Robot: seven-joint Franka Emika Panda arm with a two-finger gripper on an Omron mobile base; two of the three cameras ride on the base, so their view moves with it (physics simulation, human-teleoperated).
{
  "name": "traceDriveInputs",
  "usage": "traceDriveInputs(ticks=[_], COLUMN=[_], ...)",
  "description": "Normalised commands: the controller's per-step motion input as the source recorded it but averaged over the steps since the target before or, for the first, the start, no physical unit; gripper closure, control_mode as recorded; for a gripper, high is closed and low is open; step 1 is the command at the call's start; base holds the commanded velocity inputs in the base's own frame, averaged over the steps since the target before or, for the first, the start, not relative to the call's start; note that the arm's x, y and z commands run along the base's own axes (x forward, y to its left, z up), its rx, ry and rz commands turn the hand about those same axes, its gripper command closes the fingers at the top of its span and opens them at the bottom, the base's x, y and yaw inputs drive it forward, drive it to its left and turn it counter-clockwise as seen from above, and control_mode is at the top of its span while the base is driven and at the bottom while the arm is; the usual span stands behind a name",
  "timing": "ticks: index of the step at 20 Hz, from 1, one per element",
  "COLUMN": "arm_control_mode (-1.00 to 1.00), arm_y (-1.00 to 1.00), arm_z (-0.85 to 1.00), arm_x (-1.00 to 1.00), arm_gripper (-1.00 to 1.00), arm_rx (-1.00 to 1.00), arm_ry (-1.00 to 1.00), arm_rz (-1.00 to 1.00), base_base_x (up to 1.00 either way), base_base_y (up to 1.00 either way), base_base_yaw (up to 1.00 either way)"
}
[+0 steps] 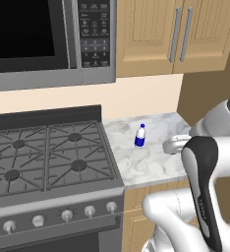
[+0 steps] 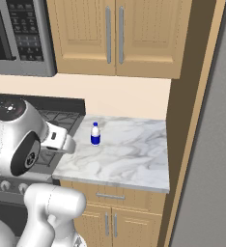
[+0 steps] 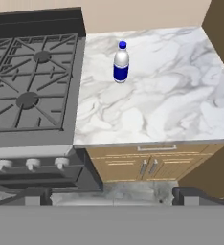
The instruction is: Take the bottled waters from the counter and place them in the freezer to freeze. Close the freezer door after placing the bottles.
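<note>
One bottled water (image 1: 140,136) (image 2: 95,134) (image 3: 121,62) stands upright on the marbled counter (image 1: 156,165) (image 2: 129,157) (image 3: 176,95), near its stove side and towards the back wall. It is clear with a blue cap and a dark blue label. My gripper (image 3: 113,196) is open, its two dark fingertips (image 3: 35,195) spread wide with nothing between them. It hovers well short of the bottle, out in front of the counter's front edge. The freezer and its door are out of view.
A black gas stove (image 1: 43,157) (image 3: 32,76) adjoins the counter on the left, with a steel microwave (image 1: 43,39) above it. Wooden wall cabinets (image 2: 115,34) hang over the counter. A wooden side panel (image 2: 182,120) and a tall grey surface (image 2: 214,159) close off the right.
</note>
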Motion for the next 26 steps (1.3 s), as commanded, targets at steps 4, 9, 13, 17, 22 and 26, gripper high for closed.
traceDriveInputs(ticks=[4, 9, 13, 17, 22, 26], arm_control_mode=[-1.00, -1.00, -1.00, -1.00, -1.00, -1.00], arm_y=[-0.10, -0.14, -0.26, -0.07, 0.00, 0.00], arm_z=[-0.30, -0.20, -0.17, -0.19, -0.15, -0.09], arm_x=[0.62, 0.61, 0.55, 0.44, 0.51, 0.42], arm_gripper=[-1.00, -1.00, -1.00, -1.00, -1.00, -1.00], arm_rx=[0.00, 0.00, 0.00, 0.00, 0.00, 0.00], arm_ry=[-0.06, -0.09, -0.04, -0.01, 0.00, 0.00], arm_rz=[0.01, 0.06, 0.07, 0.14, 0.14, 0.14], base_base_x=[0.00, 0.00, 0.00, 0.00, 0.00, 0.00], base_base_y=[0.00, 0.00, 0.00, 0.00, 0.00, 0.00], base_base_yaw=[0.00, 0.00, 0.00, 0.00, 0.00, 0.00])
